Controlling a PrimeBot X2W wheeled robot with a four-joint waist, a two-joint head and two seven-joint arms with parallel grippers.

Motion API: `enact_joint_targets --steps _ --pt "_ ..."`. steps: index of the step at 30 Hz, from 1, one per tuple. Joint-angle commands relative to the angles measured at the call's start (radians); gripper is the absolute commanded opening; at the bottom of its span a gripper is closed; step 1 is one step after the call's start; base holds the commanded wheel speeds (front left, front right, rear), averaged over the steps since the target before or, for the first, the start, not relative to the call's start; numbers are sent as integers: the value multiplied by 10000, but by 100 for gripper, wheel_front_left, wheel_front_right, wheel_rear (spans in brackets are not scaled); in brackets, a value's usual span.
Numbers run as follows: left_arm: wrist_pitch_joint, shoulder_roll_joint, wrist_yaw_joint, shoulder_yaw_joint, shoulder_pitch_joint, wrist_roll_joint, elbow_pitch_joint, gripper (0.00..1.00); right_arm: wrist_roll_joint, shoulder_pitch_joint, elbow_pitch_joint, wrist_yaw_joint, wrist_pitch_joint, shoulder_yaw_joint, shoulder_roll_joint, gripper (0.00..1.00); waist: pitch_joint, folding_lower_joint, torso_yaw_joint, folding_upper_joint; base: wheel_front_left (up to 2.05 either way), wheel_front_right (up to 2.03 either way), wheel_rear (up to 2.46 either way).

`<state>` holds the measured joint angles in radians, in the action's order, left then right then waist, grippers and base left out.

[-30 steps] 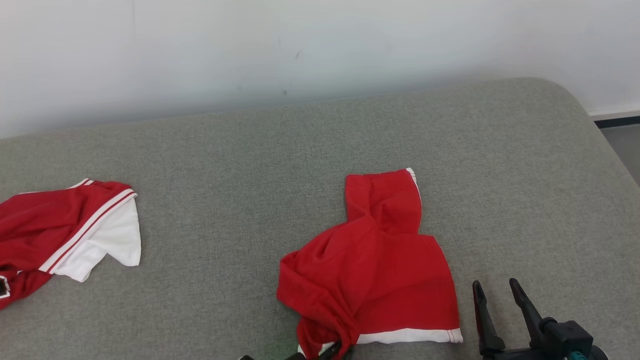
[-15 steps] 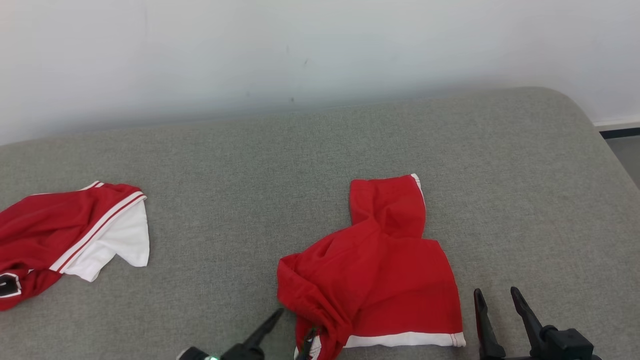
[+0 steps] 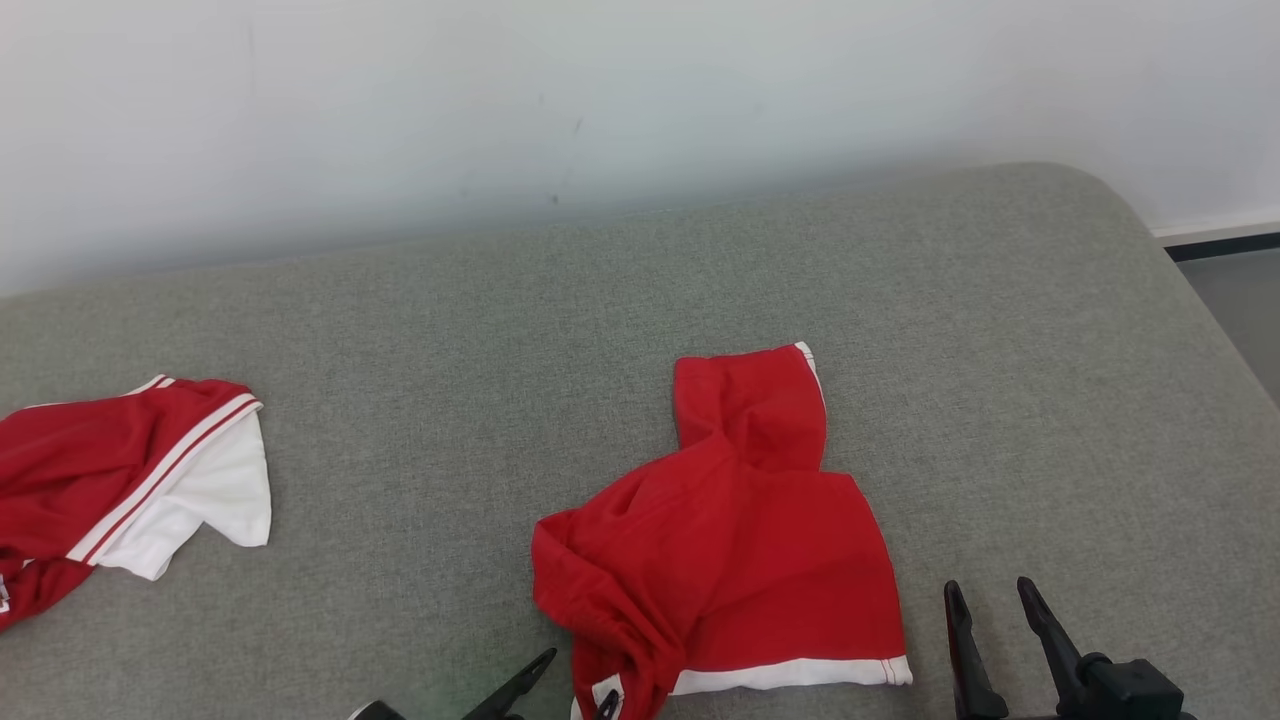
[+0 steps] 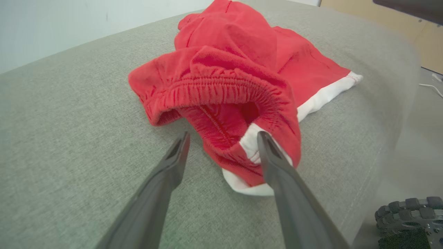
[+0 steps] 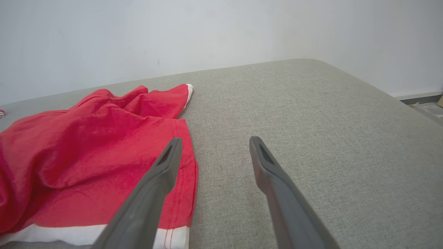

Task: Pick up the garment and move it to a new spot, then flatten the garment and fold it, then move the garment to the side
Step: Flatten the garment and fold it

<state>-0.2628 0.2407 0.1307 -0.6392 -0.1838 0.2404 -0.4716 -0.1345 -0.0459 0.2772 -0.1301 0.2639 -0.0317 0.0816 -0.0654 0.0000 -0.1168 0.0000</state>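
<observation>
Looks like a bare test room or lab to me, not somebody's home. Plain white wall [image 3: 640, 100] at the far side, a big grey fabric pad [image 3: 450, 350] with rounded corners, dark skirting [image 3: 1220, 245] and grey floor [image 3: 1252, 290] far right, plus a loose white cable [image 4: 432, 89] on that floor near a wood-coloured panel [image 4: 398, 31].

Right tool [image 5: 215, 139] spread, red garment [image 5: 86, 138], grey cushion [image 5: 311, 121]
</observation>
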Motion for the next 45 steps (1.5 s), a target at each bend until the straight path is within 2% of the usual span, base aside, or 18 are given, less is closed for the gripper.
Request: enact_joint_targets --steps 1,9,19,20,21,24,25,26,30,40,45 --pt "-30 32 -20 -34 -141 -92 -34 100 -50 -34 8 -15 6 -16 -14 100 -12 0 -12 0 0 0 0" --pt "-30 273 -20 -1183 -762 -617 -552 100 -5 3 23 -15 7 -55 -54 100 -38 0 -25 0 0 0 0" --pt "-30 366 -22 -2219 -1423 -314 -916 100 7 -33 75 -15 7 -32 -104 100 45 0 -82 0 0 0 0" --pt "-30 363 -22 -2352 -1516 -242 -976 95 16 -42 78 -15 7 -26 -108 100 48 0 -95 0 0 0 0" --pt "-30 360 -22 -2472 -1580 -214 -1040 80 28 -51 73 -15 7 -20 -115 100 53 0 -110 0 0 0 0" --pt "-30 332 -22 -2768 -1742 184 -1242 29 47 -56 59 -15 7 -12 -140 100 55 0 -162 0 0 0 0" --pt "-30 347 -22 -2827 -1844 292 -1280 20 49 -60 53 -15 6 -11 -145 100 55 0 -180 0 0 0 0" --pt "-30 340 -22 -2855 -1900 423 -1286 0 60 -72 49 -15 7 -18 -150 100 60 0 -193 0 0 0 0" --pt "-30 384 -23 -2690 -1943 783 -1172 0 24 -138 78 -15 6 -75 -128 100 83 0 -172 0 0 0 0" --pt "-30 954 -932 -261 -551 1274 299 0 69 -231 37 -15 7 -222 -166 100 134 0 375 0 0 0 0" --pt "-30 1122 -1077 314 133 1176 468 0 60 -230 62 -15 7 -156 -179 100 128 0 576 0 0 0 0"
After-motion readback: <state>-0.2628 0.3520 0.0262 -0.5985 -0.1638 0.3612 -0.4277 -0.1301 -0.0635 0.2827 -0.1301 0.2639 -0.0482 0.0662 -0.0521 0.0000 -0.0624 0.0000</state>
